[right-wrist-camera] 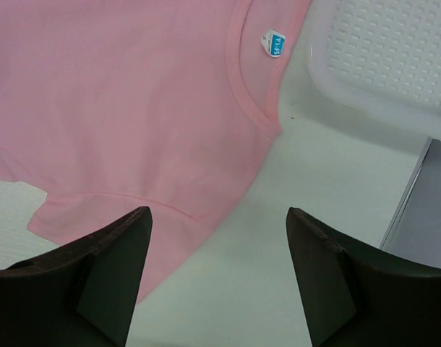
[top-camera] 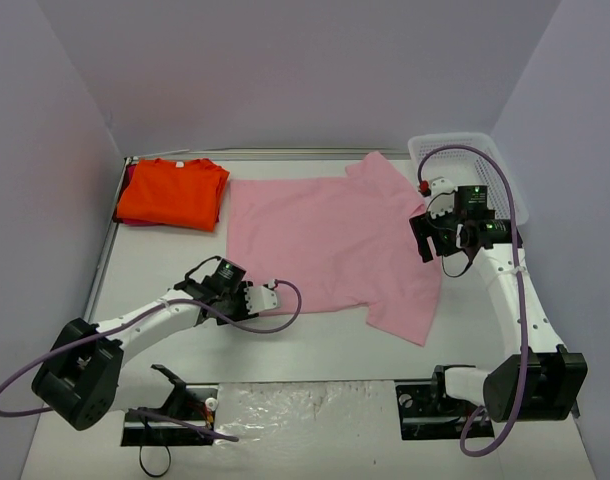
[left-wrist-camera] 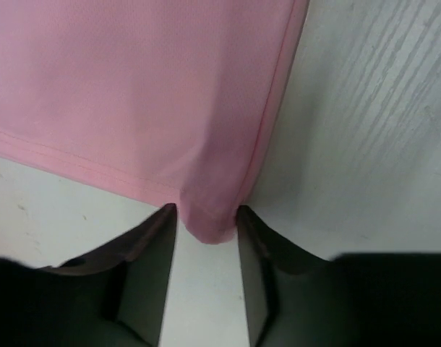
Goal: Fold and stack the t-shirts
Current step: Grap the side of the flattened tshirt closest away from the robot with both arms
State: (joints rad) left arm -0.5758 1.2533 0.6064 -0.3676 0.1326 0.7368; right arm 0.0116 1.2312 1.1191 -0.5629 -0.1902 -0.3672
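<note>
Pink t-shirt [top-camera: 325,240] spread flat on table [top-camera: 315,345], a gripper at each end; orange t-shirt [top-camera: 172,193] folded off its left side.

Left gripper [left-wrist-camera: 204,217] at near-left hem corner of pink t-shirt, fingers [left-wrist-camera: 152,246] pinched on that corner, cloth bunched between the tips. Right gripper [right-wrist-camera: 217,213] above right edge of pink t-shirt, close to the collar, jaws spread wide, holding nothing. Collar label [right-wrist-camera: 273,42] white and blue, face up inside the neckline. Orange t-shirt just beside far-left corner of pink t-shirt, whether touching cannot be told. White mesh basket [top-camera: 465,160] just beyond far-right sleeve of pink t-shirt.
</note>
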